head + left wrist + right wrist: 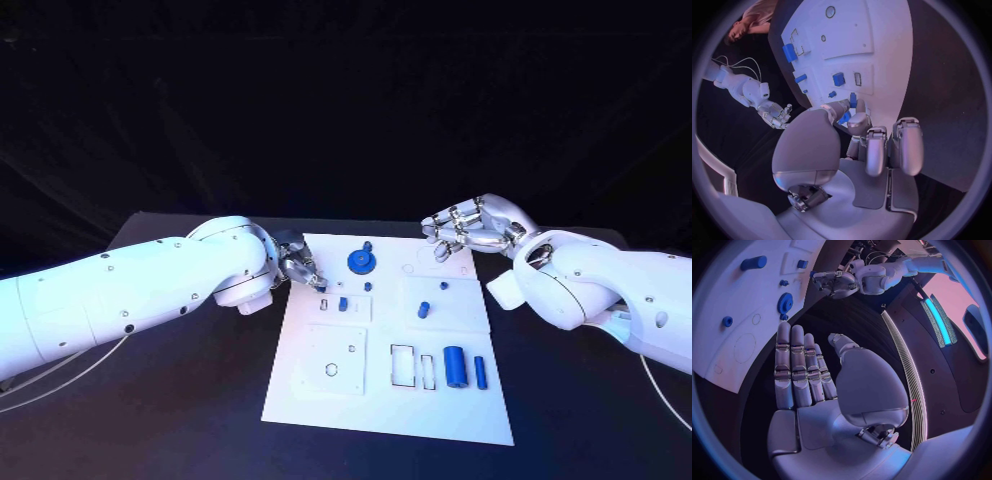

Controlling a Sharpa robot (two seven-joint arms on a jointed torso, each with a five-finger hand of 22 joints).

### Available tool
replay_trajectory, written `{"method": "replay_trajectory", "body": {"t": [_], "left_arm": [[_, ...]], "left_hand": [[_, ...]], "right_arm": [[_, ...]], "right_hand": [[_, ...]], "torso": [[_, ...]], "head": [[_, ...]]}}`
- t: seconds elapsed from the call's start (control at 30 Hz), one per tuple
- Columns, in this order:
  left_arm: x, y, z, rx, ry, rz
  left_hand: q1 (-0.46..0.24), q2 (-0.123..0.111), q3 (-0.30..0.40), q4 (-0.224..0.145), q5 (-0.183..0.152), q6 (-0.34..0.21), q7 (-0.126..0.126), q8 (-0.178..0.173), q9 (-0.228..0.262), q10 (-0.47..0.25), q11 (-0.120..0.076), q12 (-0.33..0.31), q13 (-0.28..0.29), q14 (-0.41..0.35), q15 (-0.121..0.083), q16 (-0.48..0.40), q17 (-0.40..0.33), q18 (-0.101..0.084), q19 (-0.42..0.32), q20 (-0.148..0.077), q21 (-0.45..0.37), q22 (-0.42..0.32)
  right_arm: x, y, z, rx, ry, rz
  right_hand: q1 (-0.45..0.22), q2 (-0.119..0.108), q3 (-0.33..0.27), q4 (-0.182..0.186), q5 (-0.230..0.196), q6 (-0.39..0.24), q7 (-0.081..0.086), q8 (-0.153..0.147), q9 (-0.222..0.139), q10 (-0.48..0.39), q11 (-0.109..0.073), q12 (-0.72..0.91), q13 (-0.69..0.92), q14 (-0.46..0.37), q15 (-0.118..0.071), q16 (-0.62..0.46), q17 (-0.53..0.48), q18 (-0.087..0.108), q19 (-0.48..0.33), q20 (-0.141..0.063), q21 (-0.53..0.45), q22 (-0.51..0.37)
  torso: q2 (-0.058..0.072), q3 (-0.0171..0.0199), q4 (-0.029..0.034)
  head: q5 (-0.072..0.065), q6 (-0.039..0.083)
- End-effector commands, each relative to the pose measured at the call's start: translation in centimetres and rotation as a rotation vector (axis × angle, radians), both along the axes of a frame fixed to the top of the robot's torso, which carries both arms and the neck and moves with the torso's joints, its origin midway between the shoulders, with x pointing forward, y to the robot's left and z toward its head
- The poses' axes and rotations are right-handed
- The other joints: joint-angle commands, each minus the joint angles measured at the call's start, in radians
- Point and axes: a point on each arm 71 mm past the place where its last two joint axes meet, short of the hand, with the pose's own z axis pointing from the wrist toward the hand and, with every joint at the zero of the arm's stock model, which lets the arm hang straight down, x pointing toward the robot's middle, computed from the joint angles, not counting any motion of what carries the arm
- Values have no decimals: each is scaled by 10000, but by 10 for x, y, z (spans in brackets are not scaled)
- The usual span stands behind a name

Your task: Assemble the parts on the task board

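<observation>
The white task board point(378, 400) lies in the middle of the table. On it are a blue gear point(362, 262), a small peg point(368, 286), two short blue pieces point(343, 303) point(424, 310), a thick cylinder point(454, 367) and a thin rod point(480, 372). My left hand point(300, 268) hangs at the board's far left corner, beside the gear, fingers curled. In the left wrist view a bit of blue point(844, 118) shows between the thumb and fingers point(859, 122); whether it is held I cannot tell. My right hand point(469, 228) hovers over the far right corner, fingers point(799, 367) straight, holding nothing.
Empty cut-outs point(404, 365) lie left of the cylinder, and a square plate with holes point(335, 358) is at the board's near left. Black table point(173, 400) surrounds the board on all sides. The right wrist view shows the gear point(786, 301) and my left hand point(832, 282) beyond it.
</observation>
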Motion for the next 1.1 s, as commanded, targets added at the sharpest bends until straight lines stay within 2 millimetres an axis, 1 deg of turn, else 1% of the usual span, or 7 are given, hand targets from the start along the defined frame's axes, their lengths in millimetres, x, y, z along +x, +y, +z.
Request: {"method": "replay_trajectory", "body": {"t": [0.03,0.17,0.47,0.77,0.9,1.1], "left_arm": [[-2,-4,1,89,-489,-12],[-7,-8,-3,144,-300,-118],[-13,-13,-9,423,21,-327],[-14,-15,-14,800,227,-499],[-14,-16,-17,916,210,-520],[-13,-15,-20,1069,210,-503]], "left_hand": [[-97,29,1105,-1028,-7,243,-243,34,377,3,-59,-57,-15,1056,-85,31,2634,-86,259,-71,38,948],[-125,19,1133,-1030,-8,245,-249,46,394,8,-64,-69,-28,1056,-90,31,2634,-86,260,-75,39,951],[-195,-12,1186,-1032,-14,255,-266,79,439,30,-77,-74,-34,1056,-102,31,2634,-89,265,-85,45,962],[-245,-23,1237,-1036,-13,268,-283,117,483,37,-92,-94,-55,1056,-115,31,2634,-93,272,-91,53,978],[-260,-28,1258,-1040,-12,268,-288,130,500,40,-97,-95,-56,1056,-119,31,2634,-93,274,-95,55,982],[-275,-38,1282,-1048,-12,265,-293,144,519,43,-102,-98,-59,1056,-124,31,2634,-93,273,-100,54,980]], "right_arm": [[0,1,0,-59,-44,30],[0,1,0,-59,-37,35],[-1,1,0,-59,-30,35],[-1,1,0,-55,-31,48],[-1,1,0,-54,-34,47],[-1,0,0,-54,-37,43]], "right_hand": [[31,31,35,-49,49,4,20,18,-5,-27,-15,12,-10,-35,2,-54,12,39,-61,25,-41,-17],[41,30,43,-56,75,7,18,21,-5,-23,-18,14,-13,-32,1,-54,15,40,-59,24,-40,-20],[42,30,46,-57,91,9,19,23,-4,-21,-18,15,-14,-31,0,-54,16,40,-58,24,-39,-21],[42,30,50,-57,111,11,18,24,-4,-19,-17,16,-16,-28,-1,-53,17,40,-57,23,-38,-22],[42,30,50,-57,111,11,18,24,-4,-19,-17,16,-16,-28,-1,-53,17,40,-57,23,-38,-22],[42,30,50,-57,111,11,18,24,-4,-19,-17,16,-16,-28,-1,-53,17,40,-57,23,-38,-22]], "torso": [[8,14,-6],[-4,22,-2],[-6,15,-9],[6,15,0],[5,2,1],[3,7,-2]], "head": [[3,-40],[12,-53],[2,-82],[3,-90],[4,-95],[3,-114]]}}
